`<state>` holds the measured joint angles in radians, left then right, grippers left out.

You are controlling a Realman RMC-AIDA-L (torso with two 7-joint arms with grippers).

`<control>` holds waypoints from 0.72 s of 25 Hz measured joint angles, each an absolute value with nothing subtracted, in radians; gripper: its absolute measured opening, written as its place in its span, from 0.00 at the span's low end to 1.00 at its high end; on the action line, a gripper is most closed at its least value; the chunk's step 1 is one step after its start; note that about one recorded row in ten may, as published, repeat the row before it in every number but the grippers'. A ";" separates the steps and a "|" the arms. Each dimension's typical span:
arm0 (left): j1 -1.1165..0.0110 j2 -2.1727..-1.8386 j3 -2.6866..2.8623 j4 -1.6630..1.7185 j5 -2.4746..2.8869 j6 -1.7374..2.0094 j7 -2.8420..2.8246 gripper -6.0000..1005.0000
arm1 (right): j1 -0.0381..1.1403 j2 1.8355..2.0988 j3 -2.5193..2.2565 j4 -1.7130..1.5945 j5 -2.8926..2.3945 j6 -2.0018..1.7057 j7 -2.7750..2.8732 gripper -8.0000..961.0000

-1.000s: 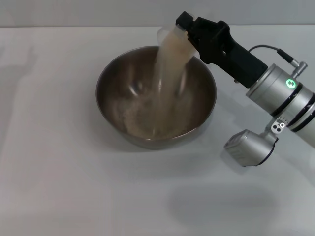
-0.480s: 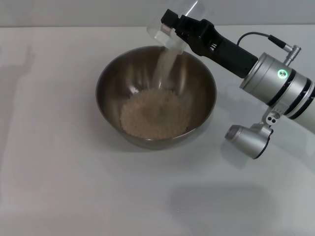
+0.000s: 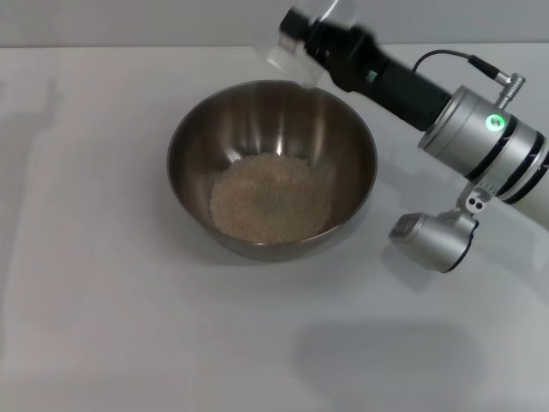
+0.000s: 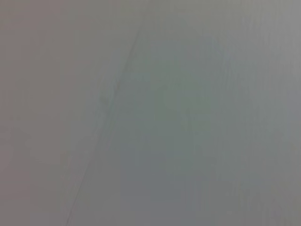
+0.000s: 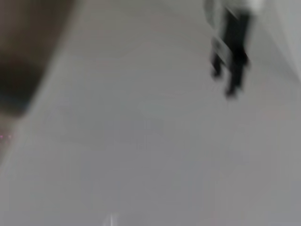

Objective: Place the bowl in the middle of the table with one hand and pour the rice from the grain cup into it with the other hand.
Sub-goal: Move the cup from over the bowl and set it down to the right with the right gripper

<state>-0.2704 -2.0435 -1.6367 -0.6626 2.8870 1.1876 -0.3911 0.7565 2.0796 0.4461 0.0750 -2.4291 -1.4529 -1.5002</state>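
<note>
The steel bowl [image 3: 193,129] stands in the middle of the white table [image 3: 103,326] with a heap of rice [image 3: 270,197] in its bottom. My right gripper [image 3: 307,39] is shut on the clear grain cup [image 3: 279,56], which it holds tipped over the bowl's far rim. No rice is falling and the cup looks empty. The left arm does not show in the head view. In the right wrist view a blurred black gripper [image 5: 225,80], likely my left one, hangs far off over the table.
The right arm's silver forearm [image 3: 480,142] with its green light ring and wrist camera reaches over the table to the right of the bowl. White tabletop surrounds the bowl on all sides. The left wrist view shows only a grey blur.
The rice stream from the cup has thinned and stopped, and the heap now lies still in the bowl. The right gripper has lifted the cup slightly, up and away from the rim.
</note>
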 joint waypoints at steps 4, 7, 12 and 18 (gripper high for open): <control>-0.268 -2.045 -1.637 -0.663 2.887 1.190 -0.391 0.81 | 0.672 2.081 0.572 0.210 -2.353 -1.469 -1.221 0.03; -0.269 -2.045 -1.635 -0.662 2.887 1.192 -0.391 0.81 | 0.577 2.086 0.654 0.343 -2.267 -1.478 -0.951 0.03; -0.269 -2.046 -1.632 -0.660 2.887 1.194 -0.391 0.81 | 0.445 2.089 0.671 0.498 -2.088 -1.428 -0.548 0.03; -0.258 -2.046 -1.631 -0.661 2.887 1.205 -0.391 0.81 | 0.390 2.091 0.671 0.530 -1.966 -1.246 -0.267 0.03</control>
